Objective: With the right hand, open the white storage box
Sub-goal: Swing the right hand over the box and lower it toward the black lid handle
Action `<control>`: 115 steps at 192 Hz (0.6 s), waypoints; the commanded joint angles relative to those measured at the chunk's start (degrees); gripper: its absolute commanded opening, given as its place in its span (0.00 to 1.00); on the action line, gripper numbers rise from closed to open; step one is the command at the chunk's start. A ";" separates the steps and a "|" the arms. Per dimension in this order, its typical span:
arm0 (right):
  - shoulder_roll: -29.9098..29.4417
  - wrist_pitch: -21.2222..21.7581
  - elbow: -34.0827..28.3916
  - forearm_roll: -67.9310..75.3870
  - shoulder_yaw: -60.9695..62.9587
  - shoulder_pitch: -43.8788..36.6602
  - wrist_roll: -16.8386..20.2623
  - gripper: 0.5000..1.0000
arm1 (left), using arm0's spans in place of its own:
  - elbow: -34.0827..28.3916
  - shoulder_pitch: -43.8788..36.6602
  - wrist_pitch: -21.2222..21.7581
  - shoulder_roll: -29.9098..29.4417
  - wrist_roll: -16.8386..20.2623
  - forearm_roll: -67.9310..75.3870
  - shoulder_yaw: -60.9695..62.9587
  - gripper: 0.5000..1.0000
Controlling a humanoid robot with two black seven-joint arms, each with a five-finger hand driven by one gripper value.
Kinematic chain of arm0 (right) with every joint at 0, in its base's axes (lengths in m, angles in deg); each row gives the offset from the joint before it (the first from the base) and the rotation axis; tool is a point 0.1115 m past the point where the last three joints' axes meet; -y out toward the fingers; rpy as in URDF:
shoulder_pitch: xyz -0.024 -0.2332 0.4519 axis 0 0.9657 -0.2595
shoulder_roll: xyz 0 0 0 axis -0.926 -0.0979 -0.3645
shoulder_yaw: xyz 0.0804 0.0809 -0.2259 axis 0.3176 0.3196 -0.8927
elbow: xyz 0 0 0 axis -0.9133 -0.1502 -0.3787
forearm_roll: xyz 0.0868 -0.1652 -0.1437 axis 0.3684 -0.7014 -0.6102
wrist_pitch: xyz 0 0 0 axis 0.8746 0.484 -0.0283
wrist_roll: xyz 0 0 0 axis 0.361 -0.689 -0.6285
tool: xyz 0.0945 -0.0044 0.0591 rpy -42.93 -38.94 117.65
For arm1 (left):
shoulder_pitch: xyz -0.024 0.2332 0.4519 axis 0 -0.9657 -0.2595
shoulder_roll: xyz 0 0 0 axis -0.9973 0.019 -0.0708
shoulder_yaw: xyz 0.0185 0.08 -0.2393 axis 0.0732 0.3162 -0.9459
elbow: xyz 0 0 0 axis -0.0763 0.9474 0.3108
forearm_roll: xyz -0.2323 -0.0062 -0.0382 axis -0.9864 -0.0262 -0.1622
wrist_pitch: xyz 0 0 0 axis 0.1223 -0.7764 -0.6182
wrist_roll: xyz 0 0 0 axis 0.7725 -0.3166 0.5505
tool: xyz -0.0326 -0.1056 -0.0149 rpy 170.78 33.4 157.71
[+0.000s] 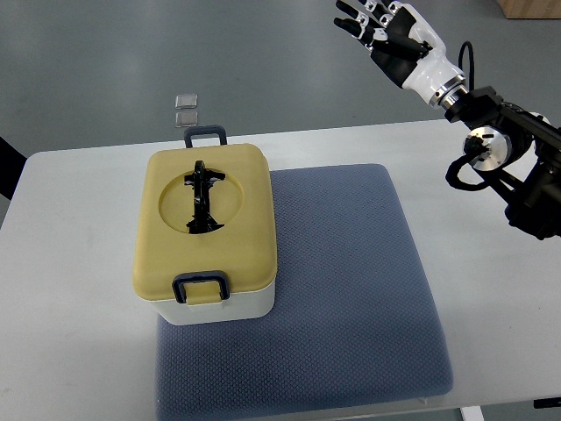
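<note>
Fingers point(358, 19) of the right hand point(390, 35) are loosely spread and hold nothing, raised beyond the bench's point(79, 228) far right corner, well apart from the white storage box point(209, 237), which sits closed under its yellow lid point(241, 219) on the blue mat's point(351, 289) left edge.

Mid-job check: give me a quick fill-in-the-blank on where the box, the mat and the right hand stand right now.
1. The white storage box with a yellow lid stands on the ____ edge of the blue-grey mat.
2. The lid is still ____, with both dark latches down.
3. The right hand hangs beyond the white table's far edge, holding ____.
4. The black handle lies in a ____ recess in the lid.

Missing words: left; shut; nothing; round
</note>
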 commanded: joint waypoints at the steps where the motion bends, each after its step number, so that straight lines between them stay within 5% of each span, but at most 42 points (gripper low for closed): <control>1: -0.10 0.99 -0.92 -16.04 -4.41 -6.43 0.01 0.87 | 0.06 0.01 0.01 0.00 0.00 0.01 -0.03 1.00; 76: -2.39 -1.29 -10.42 -28.25 -45.81 -38.51 -0.96 0.87 | 0.59 0.09 -0.08 0.00 0.00 0.10 0.05 1.00; 115: -9.06 -12.01 -11.12 -37.39 -56.44 -44.40 -6.40 0.87 | 1.20 0.09 -0.08 0.00 0.00 0.10 0.05 1.00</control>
